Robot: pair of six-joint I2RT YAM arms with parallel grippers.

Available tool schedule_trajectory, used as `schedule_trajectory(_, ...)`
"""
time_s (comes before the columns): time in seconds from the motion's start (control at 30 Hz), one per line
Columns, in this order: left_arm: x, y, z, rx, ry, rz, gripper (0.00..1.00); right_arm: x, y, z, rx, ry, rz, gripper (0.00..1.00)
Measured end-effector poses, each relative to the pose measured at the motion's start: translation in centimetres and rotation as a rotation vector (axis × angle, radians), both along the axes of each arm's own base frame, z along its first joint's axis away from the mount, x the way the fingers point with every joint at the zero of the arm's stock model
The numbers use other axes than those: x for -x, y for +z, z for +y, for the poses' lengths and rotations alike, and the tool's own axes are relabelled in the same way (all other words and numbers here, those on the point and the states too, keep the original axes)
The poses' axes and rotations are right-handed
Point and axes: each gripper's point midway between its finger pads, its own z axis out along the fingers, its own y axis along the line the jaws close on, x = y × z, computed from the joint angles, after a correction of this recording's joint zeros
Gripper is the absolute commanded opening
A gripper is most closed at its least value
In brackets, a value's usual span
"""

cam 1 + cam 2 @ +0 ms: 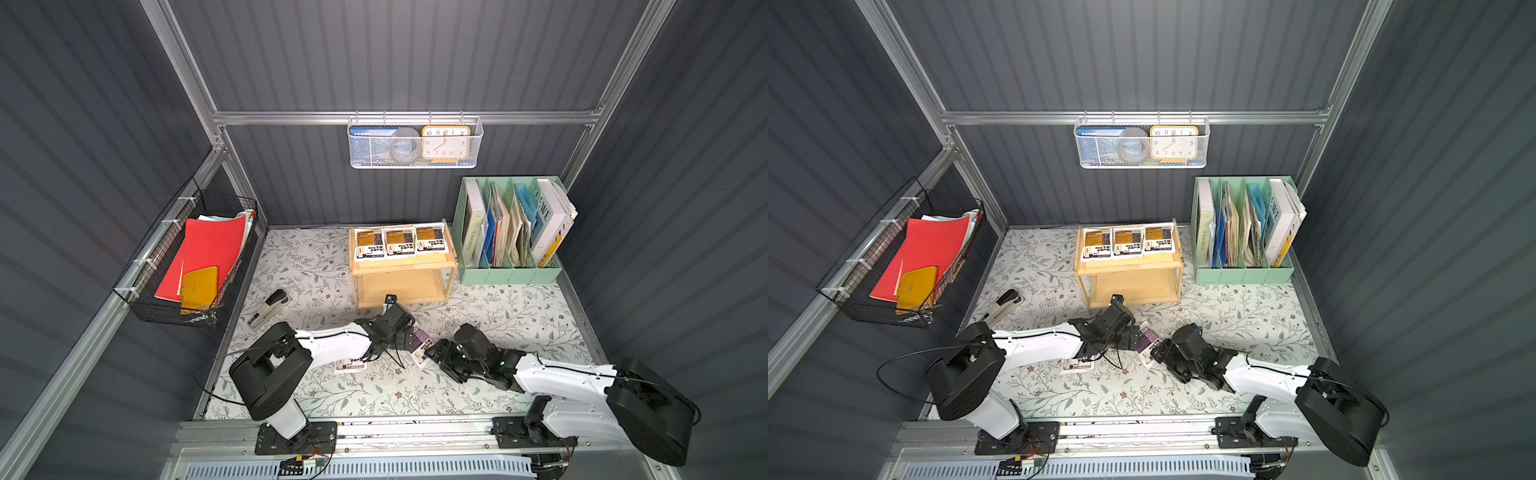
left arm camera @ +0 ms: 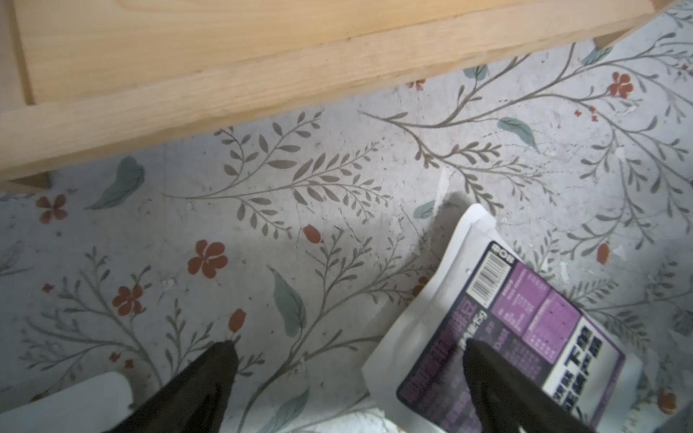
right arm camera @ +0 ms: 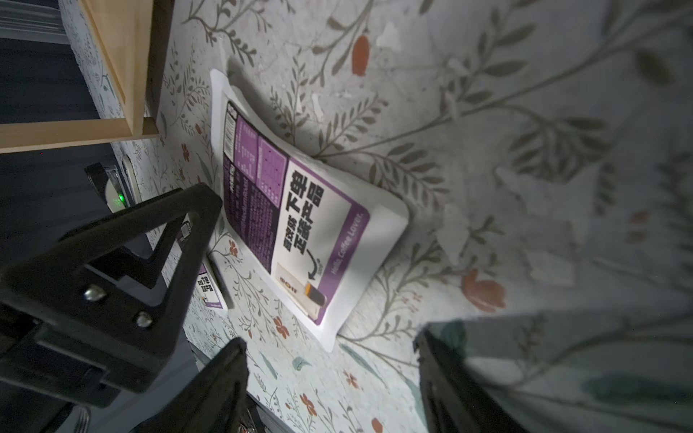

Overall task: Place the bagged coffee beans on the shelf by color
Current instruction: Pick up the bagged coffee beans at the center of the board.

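Three orange-label pouches (image 1: 400,242) lie in a row on the top tray of the shelf (image 1: 403,266). One purple-label pouch (image 3: 300,210) lies flat on the table (image 1: 498,316) in front of the shelf. A second purple pouch (image 1: 351,365) sits partly under the left arm (image 1: 332,340). The left gripper (image 2: 348,345) has its jaws apart, one finger over the label. The right gripper (image 3: 330,339) has its jaws apart, with the pouch just ahead. The pouch looks light, soft and slick. A pinch across the flat sealed border should hold better than one on the puffed middle.

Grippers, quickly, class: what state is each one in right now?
Left gripper: open, straddling the edge of the purple coffee bag, gripping nothing.
Right gripper: open, empty.
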Motion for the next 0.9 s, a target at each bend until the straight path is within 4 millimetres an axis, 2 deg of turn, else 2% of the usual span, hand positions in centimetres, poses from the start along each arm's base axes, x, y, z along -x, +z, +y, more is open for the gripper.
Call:
schedule_trajectory(0.2,0.0,-1.0,0.3,-0.032,0.000,0.010,1.00,-1.0,0.1,1.3,-0.061,-0.010,-0.019,0.75)
schedule_trajectory(0.4,-0.1,-1.1,0.3,-0.039,0.003,0.002,1.00,-1.8,0.1,2.5,-0.137,-0.025,-0.041,0.75)
schedule_trajectory(0.53,-0.2,-1.1,0.4,-0.039,0.004,0.001,1.00,-2.3,0.1,3.2,-0.173,-0.031,-0.052,0.70)
schedule_trajectory(0.63,-0.2,-1.1,0.4,-0.039,0.005,0.000,1.00,-2.5,-0.2,3.5,-0.190,-0.035,-0.054,0.61)
schedule_trajectory(0.9,-0.1,-1.0,0.5,-0.037,0.006,-0.003,1.00,-2.0,-1.4,3.2,-0.194,-0.040,-0.028,0.22)
